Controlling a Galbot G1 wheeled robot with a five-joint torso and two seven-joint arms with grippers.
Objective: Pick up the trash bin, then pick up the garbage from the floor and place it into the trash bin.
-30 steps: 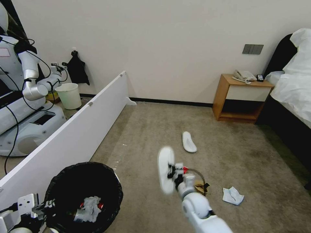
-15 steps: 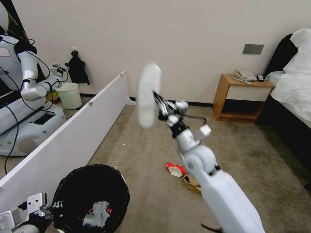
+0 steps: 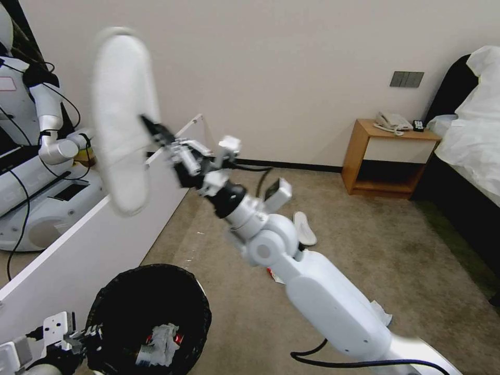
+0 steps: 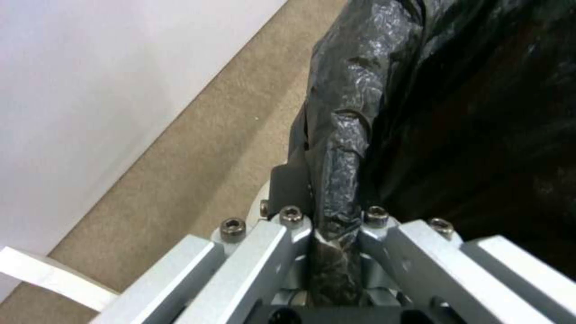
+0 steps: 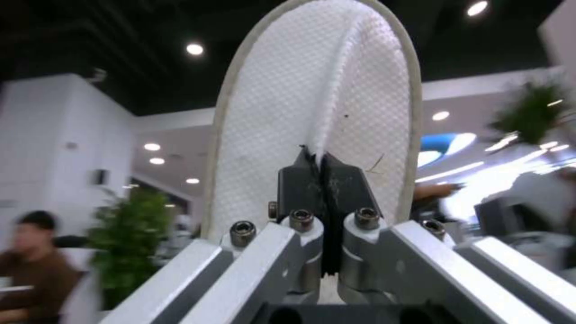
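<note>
The trash bin (image 3: pixel 156 268), lined with a black bag, hangs at the lower left of the head view. My left gripper (image 3: pixel 86 333) is shut on its rim; the left wrist view shows that gripper (image 4: pixel 333 225) pinching the bag-covered rim (image 4: pixel 342 135). A crumpled tissue (image 3: pixel 159 341) and a red can (image 3: pixel 174 338) lie inside. My right gripper (image 3: pixel 151 127) is raised high above and behind the bin, shut on a white slipper (image 3: pixel 122 120). The right wrist view shows the gripper (image 5: pixel 324 175) clamped on the slipper's strap (image 5: pixel 336 90). A second slipper (image 3: pixel 307 229) lies on the carpet.
A white partition board (image 3: pixel 78 245) runs along the left, with another robot (image 3: pixel 31 156) behind it. A wooden nightstand (image 3: pixel 388 156) and a bed (image 3: pixel 469 156) stand at the right. A white tissue (image 3: pixel 383 315) peeks out behind my right arm.
My right arm has swung the slipper from near the floor up and to the left, over the partition side. The bin in my left gripper has shifted slightly right.
</note>
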